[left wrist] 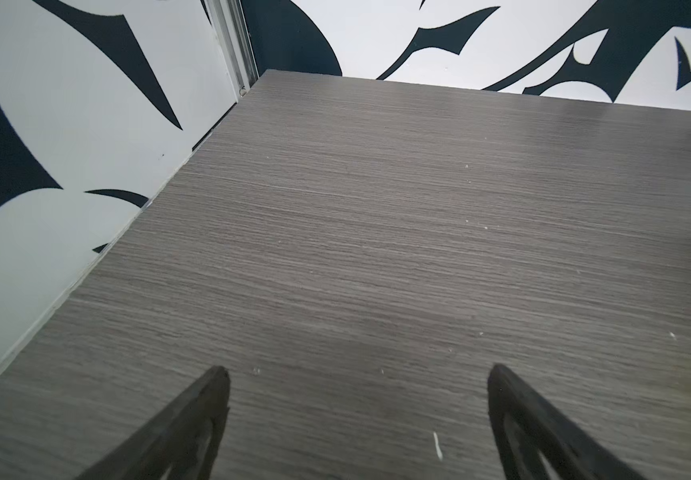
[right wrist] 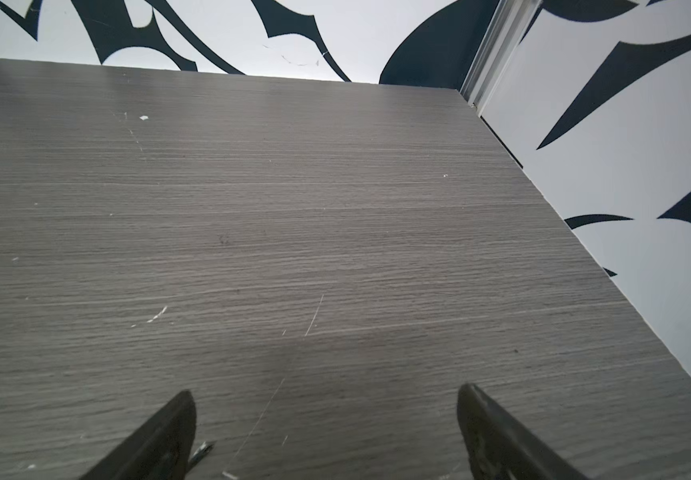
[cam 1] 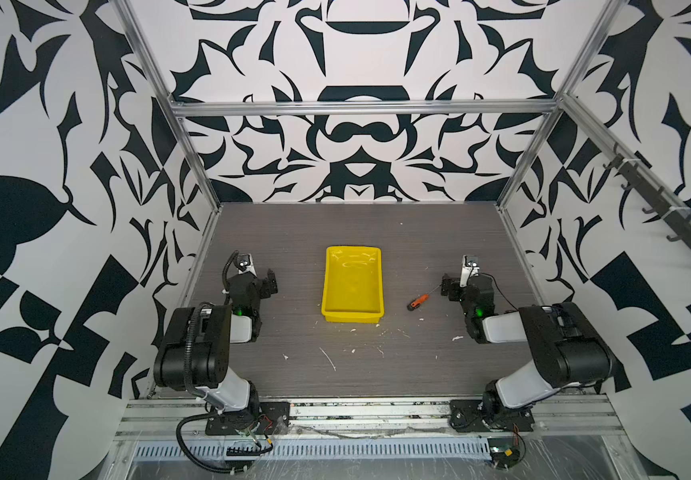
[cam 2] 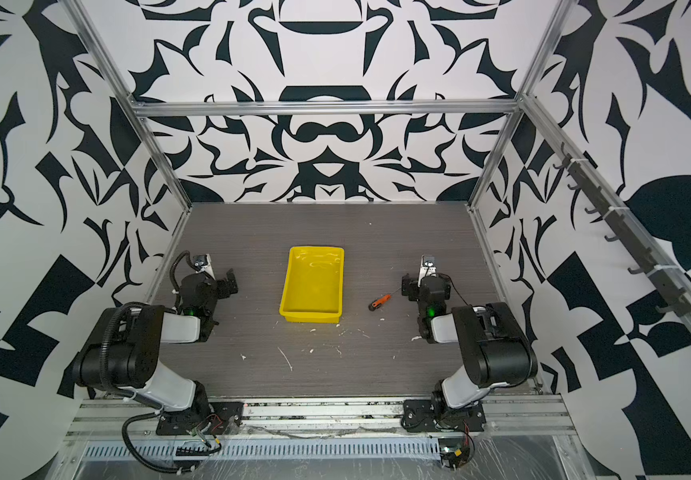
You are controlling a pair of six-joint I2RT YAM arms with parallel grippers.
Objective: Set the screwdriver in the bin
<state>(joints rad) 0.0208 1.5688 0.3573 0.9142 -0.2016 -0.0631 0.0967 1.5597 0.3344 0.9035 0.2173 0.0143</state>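
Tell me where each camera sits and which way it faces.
Top views: high over the near edge, looking down on table, yellow bin, screwdriver; left arm, right arm show.
Left wrist: on left arm, facing far left corner; open left pincer shows.
Right wrist: on right arm, facing far right corner; open right pincer shows.
Shared: both wrist views show table and patterned wall.
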